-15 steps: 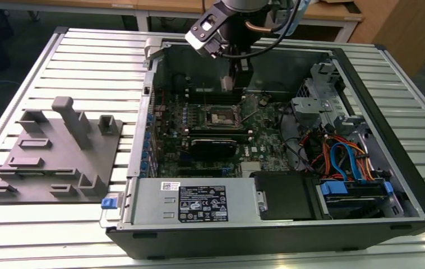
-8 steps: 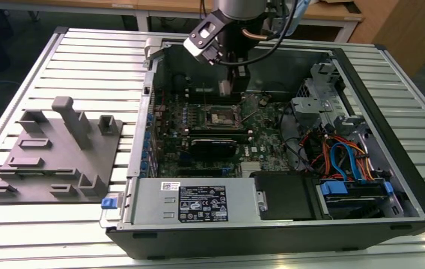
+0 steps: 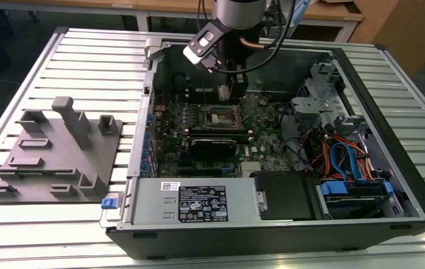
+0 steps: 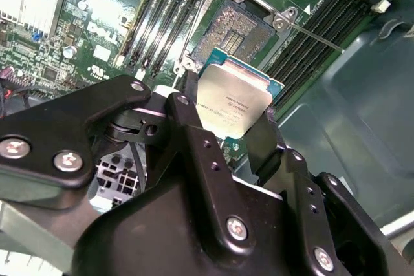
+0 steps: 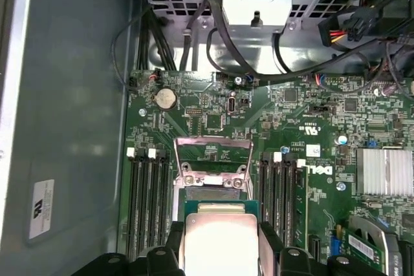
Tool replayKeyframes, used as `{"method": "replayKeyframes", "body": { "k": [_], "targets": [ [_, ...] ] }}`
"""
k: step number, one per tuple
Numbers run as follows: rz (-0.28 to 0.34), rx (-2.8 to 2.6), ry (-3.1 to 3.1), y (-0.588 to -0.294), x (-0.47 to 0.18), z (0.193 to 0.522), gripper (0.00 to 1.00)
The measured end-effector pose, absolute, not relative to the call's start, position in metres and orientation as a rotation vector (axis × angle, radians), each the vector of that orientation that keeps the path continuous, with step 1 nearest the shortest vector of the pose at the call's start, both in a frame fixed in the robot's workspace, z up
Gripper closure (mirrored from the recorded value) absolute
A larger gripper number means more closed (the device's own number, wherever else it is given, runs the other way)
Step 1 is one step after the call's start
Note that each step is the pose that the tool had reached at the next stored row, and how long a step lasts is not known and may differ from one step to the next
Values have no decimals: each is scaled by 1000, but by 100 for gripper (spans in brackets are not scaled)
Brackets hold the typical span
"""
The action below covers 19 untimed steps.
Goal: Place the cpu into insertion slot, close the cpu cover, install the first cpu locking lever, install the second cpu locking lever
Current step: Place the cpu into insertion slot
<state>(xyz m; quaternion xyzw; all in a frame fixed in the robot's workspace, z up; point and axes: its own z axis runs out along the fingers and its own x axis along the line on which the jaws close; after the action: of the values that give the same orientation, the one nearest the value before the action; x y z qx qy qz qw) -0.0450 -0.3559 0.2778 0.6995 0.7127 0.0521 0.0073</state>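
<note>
My gripper (image 4: 226,127) is shut on the cpu (image 4: 234,103), a small square chip with a silver-grey top and a green edge, clamped between two black fingers (image 4: 187,117). In both wrist views the cpu (image 5: 220,240) hangs above the motherboard, just beside the insertion slot (image 4: 236,30), whose recessed centre lies bare. The cpu cover (image 5: 213,140), a thin silver frame, stands raised at the slot's far side. A thin locking lever (image 4: 317,35) sticks out sideways from the slot. In the exterior view the gripper (image 3: 231,92) hovers inside the open case, just behind the insertion slot (image 3: 220,116).
The computer case (image 3: 392,224) lies open on a slatted table, with a grey power supply box (image 3: 190,202) at the front and drive cages with cables (image 3: 340,157) on the exterior view's right. A grey fixture block (image 3: 55,151) stands at the left. Memory slots (image 5: 145,198) flank the socket.
</note>
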Motion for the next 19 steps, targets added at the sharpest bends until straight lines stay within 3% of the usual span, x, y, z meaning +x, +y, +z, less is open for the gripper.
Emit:
{"method": "replayKeyframes", "body": {
  "k": [19],
  "targets": [
    [163,2187,2229,-356,-45,272,46]
  ]
}}
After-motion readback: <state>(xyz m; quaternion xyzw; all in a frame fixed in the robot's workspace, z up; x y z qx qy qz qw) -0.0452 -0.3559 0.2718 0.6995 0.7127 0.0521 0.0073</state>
